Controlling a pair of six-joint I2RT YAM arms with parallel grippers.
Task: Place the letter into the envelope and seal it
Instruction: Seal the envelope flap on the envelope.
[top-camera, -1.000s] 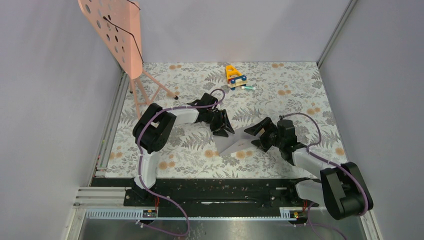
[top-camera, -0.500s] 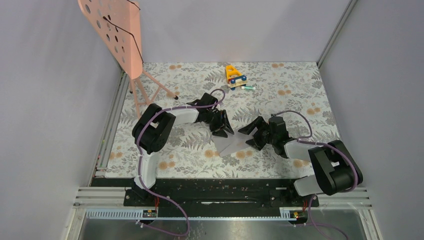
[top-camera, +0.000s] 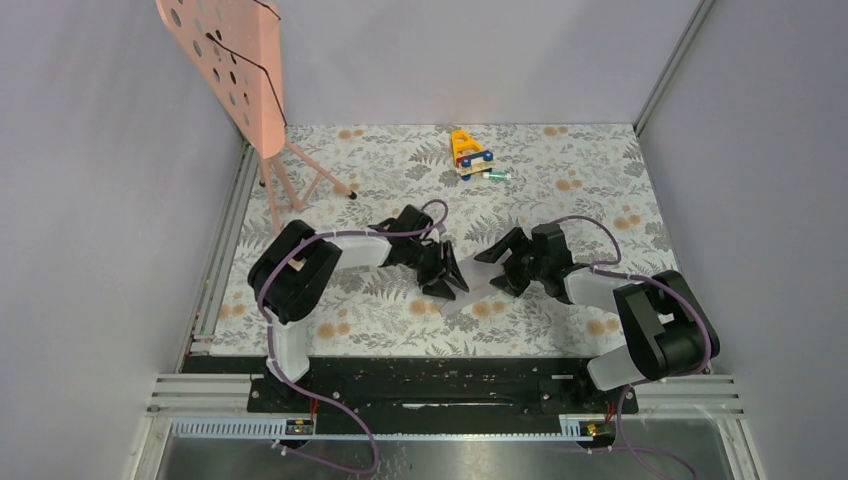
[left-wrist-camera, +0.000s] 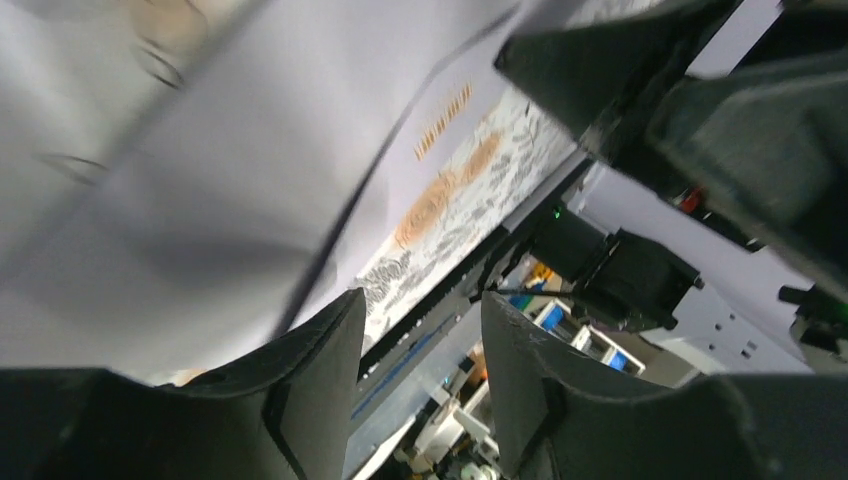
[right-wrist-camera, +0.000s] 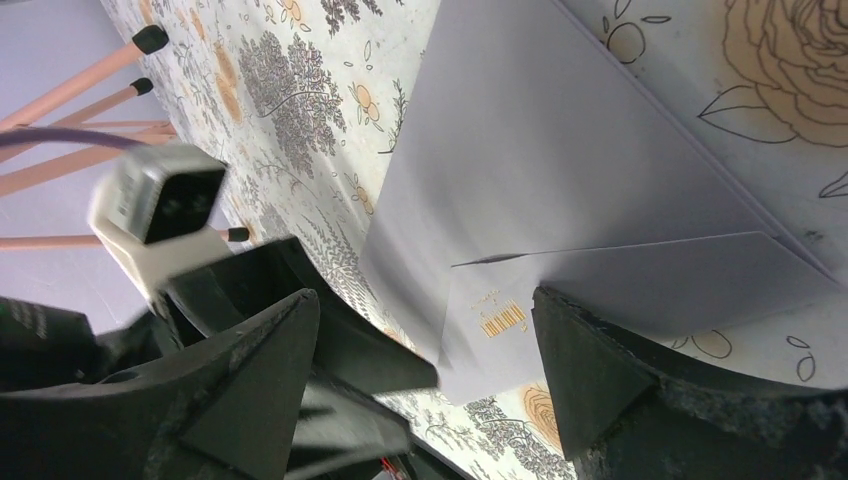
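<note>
The grey-lilac envelope lies flat on the floral table between my two grippers. In the right wrist view the envelope shows a fold line and a small orange barcode. My right gripper stands wide open over its right end, one fingertip at the paper's edge. My left gripper is open with nothing in the gap; the envelope lies beside its left finger. In the top view the left gripper and right gripper face each other closely. The letter is out of view.
A pink perforated board on a tripod stand rises at the back left, its legs on the table. A yellow toy and a small green object lie at the back. Grey walls enclose the table.
My right arm has folded in, carrying its gripper slightly left over the envelope. My left gripper has slid nearer. More of the envelope is now covered.
</note>
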